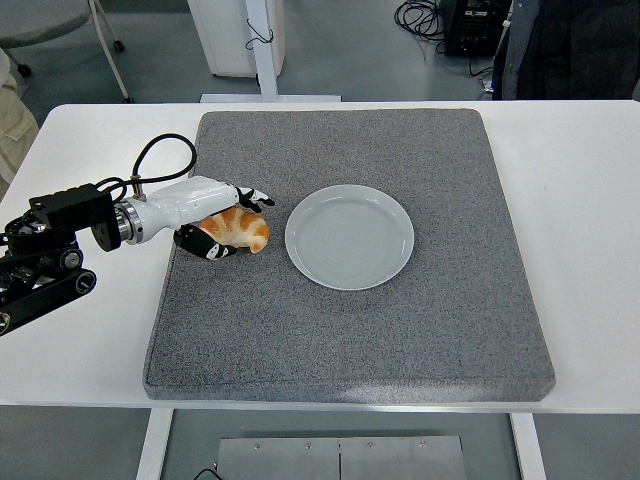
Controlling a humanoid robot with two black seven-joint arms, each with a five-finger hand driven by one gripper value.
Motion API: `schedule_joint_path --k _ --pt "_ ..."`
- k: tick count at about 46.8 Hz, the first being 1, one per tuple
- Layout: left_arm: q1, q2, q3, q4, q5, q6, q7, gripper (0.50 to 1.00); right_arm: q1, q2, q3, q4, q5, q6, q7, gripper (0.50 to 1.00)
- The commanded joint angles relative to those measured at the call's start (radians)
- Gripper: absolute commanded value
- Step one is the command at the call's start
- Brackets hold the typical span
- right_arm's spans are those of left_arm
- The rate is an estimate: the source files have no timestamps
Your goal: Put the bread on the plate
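Observation:
A golden croissant-shaped bread (240, 230) lies on the grey mat (350, 330), left of the pale round plate (350, 236). My left hand (222, 220) reaches in from the left and is closing around the bread, fingers curled over its top and thumb below it. The plate has nothing on it and sits a short gap to the right of the bread. No right hand shows.
The mat covers most of the white table (590, 200). A black cable (150, 160) loops up from my left forearm. Chair legs and a white stand show on the floor behind the table, and a dark-clothed person (570, 45) stands at the top right.

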Motion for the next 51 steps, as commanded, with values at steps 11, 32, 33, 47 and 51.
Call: schedule_joint_path --k 11,32,33,47,51 --pt "0.018 -0.003 0.000 0.000 -0.007 -0.006 -0.031 0.790 0.000 0.000 0.000 0.000 0.000 0.000 0.000 1.000" --pt "0.021 0.000 -0.005 0.001 -0.003 -0.002 -0.046 0.500 0.000 0.000 0.000 0.000 -0.001 0.000 0.000 1.000" --pt "0.020 0.001 -0.006 0.003 -0.003 -0.002 -0.046 0.500 0.000 0.000 0.000 0.000 0.000 0.002 0.000 1.000" --pt "-0.005 0.011 -0.011 0.001 -0.003 -0.002 -0.063 0.500 0.000 0.000 0.000 0.000 0.000 0.000 0.000 1.000" --pt "-0.029 0.014 -0.011 0.001 -0.004 -0.002 -0.066 0.500 0.000 0.000 0.000 0.000 0.000 0.000 0.000 1.000"
